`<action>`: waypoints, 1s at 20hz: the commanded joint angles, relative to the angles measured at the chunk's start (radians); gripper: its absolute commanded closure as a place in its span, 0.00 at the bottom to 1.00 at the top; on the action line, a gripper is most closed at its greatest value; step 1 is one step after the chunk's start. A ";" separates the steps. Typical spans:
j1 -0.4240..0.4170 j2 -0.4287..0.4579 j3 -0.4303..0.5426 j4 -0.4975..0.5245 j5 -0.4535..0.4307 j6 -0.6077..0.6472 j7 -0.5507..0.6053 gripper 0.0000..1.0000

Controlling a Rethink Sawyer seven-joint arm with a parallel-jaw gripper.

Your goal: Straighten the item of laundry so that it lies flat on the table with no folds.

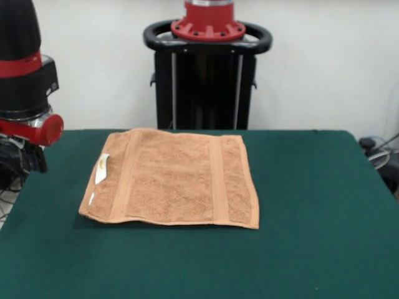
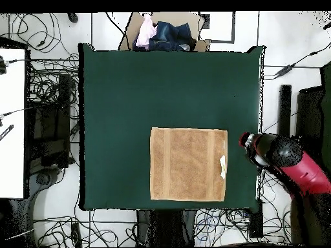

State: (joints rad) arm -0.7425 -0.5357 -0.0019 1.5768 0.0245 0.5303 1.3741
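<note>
Towel (image 1: 171, 180) already flat on green surface (image 1: 312, 218), toward far side; hand (image 1: 22, 159) off left edge, opening impossible to tell, liable to rumple cloth if swung back across.

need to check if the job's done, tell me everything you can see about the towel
The towel is orange-tan with a looped terry look, roughly square, and lies spread flat on the green table with no folds visible. Two smoother woven bands run across it near opposite edges. A small white label sits at one edge, the one toward the robot arm in the overhead view. Only the tabletop touches it; the arm is off to the side.
</note>
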 commanded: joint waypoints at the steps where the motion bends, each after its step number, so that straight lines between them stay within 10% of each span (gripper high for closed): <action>1: 0.073 0.061 0.054 -0.018 0.114 0.033 0.300 1.00; 20: 0.099 0.046 0.076 0.123 0.251 -0.112 0.289 1.00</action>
State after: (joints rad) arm -0.6819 -0.5264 -0.0012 1.5945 0.2145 0.5160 1.3780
